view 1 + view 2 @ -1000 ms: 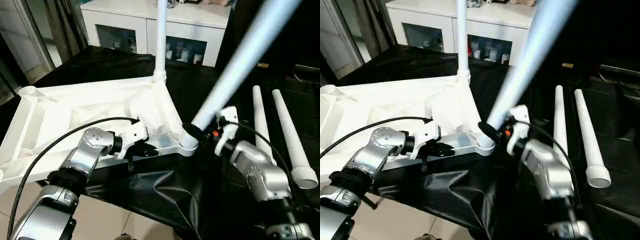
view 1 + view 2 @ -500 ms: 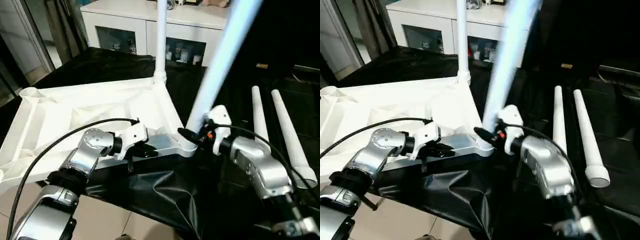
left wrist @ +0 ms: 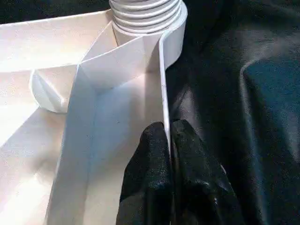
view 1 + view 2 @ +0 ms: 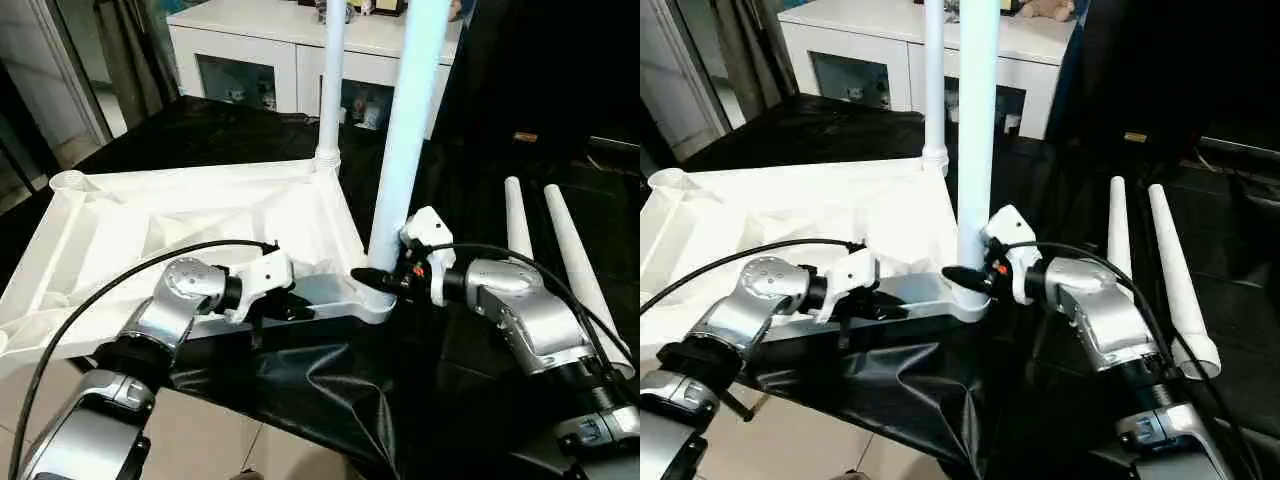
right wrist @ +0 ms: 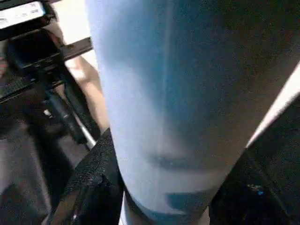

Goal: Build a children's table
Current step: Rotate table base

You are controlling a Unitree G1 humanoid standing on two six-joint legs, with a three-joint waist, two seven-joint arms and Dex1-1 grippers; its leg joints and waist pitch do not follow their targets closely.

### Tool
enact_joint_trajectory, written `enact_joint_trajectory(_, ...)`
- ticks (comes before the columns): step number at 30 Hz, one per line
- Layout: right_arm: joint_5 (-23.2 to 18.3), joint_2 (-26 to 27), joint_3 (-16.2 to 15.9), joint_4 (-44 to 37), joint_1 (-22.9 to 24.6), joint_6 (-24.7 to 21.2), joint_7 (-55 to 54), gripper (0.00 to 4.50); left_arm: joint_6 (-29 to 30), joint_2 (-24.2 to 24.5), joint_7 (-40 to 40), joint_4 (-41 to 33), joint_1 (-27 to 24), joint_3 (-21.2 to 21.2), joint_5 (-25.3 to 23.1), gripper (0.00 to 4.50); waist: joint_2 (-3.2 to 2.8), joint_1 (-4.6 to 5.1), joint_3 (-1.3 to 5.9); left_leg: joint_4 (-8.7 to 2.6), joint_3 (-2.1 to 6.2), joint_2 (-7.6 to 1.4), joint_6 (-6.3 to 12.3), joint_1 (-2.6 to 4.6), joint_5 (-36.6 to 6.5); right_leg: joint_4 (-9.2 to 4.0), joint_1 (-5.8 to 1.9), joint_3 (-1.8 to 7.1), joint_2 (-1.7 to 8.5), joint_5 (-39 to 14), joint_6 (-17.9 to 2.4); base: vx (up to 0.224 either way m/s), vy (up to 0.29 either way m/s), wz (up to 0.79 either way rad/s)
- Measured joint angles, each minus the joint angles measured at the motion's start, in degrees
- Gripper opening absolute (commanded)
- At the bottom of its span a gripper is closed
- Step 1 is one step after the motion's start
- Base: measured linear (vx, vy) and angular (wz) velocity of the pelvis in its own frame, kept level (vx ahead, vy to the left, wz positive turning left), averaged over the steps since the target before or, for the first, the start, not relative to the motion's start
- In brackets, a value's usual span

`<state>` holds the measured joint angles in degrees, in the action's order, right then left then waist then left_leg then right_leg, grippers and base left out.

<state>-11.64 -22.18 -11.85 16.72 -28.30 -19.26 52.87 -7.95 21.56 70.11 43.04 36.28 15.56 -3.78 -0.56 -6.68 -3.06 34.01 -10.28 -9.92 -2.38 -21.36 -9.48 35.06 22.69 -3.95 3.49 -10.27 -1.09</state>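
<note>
One leg [image 4: 331, 90] stands fitted at the far corner of our upturned tabletop [image 4: 150, 230]. Our right gripper [image 4: 385, 282] clasps the second leg [image 4: 405, 150] upright at the near socket; our left gripper [image 3: 168, 140] pinches the rim tight. Two spare legs [image 4: 560, 250] wait on the black cloth.

text: none legible | white label [image 5: 18, 14] in right wrist view: print too blurred to read

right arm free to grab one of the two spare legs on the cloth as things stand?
Probably not yet. The right gripper is shut on the leg standing at the tabletop's near corner socket. The two spare legs lie unobstructed on the black cloth beside that arm, so after releasing, the way looks free.
</note>
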Motion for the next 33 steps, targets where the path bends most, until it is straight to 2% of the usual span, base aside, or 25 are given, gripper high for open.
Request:
enact_joint_trajectory(6, -1.4, -0.3, 0.4, 0.1, 1.8, 1.3, 1.4, 1.90, -1.3, 0.2, 0.9, 0.7, 0.0, 0.0, 0.2, 0.00, -0.01, -0.19, 0.00, 0.00, 0.00, 0.00, 0.00, 0.08, 0.0, 0.01, -0.05, 0.00, 0.00, 0.0, 0.0, 0.000, 0.000, 0.00)
enact_joint_trajectory(10, -2.0, 0.7, 1.9, 1.7, 2.2, 1.8, 1.4, 1.90, -1.3, 0.2, 0.9, 0.9, 0.0, 0.0, 0.2, 0.00, -0.01, -0.15, 0.00, 0.00, 0.00, 0.00, 0.00, 0.17, 0.0, 0.00, -0.15, 0.00, 0.00, 0.0, 0.0, 0.000, 0.000, 0.00)
enact_joint_trajectory(29, -2.0, 1.1, 1.7, 5.5, 1.1, 5.0, 2.9, 1.90, -2.0, 0.1, 1.3, 3.0, 0.8, 0.0, 0.2, 0.00, 0.01, 0.07, 0.01, -0.01, 0.01, 0.00, 0.00, 0.46, 0.0, -0.10, -0.45, 0.00, 0.00, 0.0, 0.0, 0.000, 0.000, 0.00)
enact_joint_trajectory(33, -1.2, 2.6, 1.9, 7.4, 0.4, 6.1, 0.0, 1.90, -1.2, -0.1, -0.1, 4.4, 1.6, 0.0, 0.1, 0.00, 0.08, 0.24, 0.05, -0.01, 0.01, 0.00, -0.01, 0.61, 0.0, -0.10, -0.55, -0.01, 0.00, 0.0, 0.1, 0.000, 0.000, 0.00)
